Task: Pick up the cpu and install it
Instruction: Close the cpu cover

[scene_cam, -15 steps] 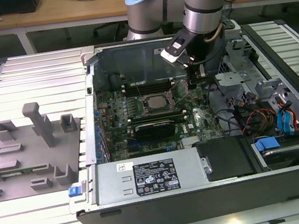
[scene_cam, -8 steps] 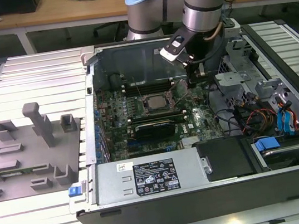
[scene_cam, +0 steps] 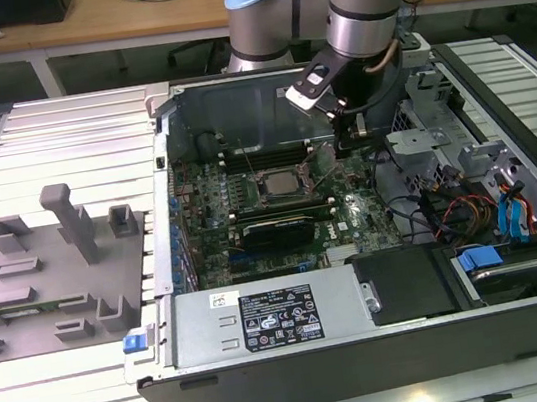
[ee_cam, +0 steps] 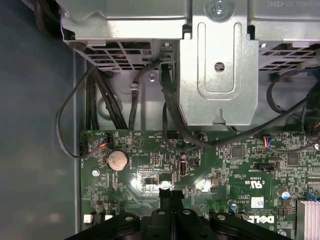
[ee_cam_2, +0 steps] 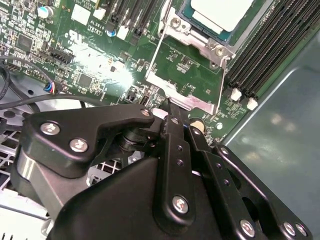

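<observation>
Pincer (ee_cam_2: 171,112) closed beside the open socket frame (ee_cam_2: 190,42); cpu (ee_cam_2: 220,12) partly cut off.

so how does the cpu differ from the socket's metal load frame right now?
The cpu has a solid silvery-white top; the load frame is an open metal outline with the green motherboard showing through it. The cpu lies seated in place; the load frame is swung open, clear of the cpu and next to it. Both are squarish and metallic.
</observation>
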### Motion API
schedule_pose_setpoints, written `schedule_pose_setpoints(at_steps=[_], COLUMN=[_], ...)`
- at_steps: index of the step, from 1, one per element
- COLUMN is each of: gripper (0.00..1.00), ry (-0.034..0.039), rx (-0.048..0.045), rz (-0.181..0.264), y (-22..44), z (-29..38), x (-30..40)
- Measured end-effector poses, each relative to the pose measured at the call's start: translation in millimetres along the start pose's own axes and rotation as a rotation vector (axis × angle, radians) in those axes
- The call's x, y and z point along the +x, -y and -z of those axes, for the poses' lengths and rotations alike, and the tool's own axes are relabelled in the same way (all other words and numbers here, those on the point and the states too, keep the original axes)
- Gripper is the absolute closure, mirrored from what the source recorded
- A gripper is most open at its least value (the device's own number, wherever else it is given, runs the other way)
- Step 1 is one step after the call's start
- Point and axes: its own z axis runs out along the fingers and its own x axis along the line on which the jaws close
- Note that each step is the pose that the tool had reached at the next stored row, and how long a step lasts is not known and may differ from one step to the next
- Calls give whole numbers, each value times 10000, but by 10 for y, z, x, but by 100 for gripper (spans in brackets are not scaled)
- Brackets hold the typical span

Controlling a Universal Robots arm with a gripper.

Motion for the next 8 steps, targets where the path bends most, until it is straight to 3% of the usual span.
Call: schedule_pose_setpoints(at_steps=[3,8], gripper=[89,89], ry=[-30,-116], rx=[-11,-63], rz=[0,2], y=[51,205], z=[4,12], x=[0,0])
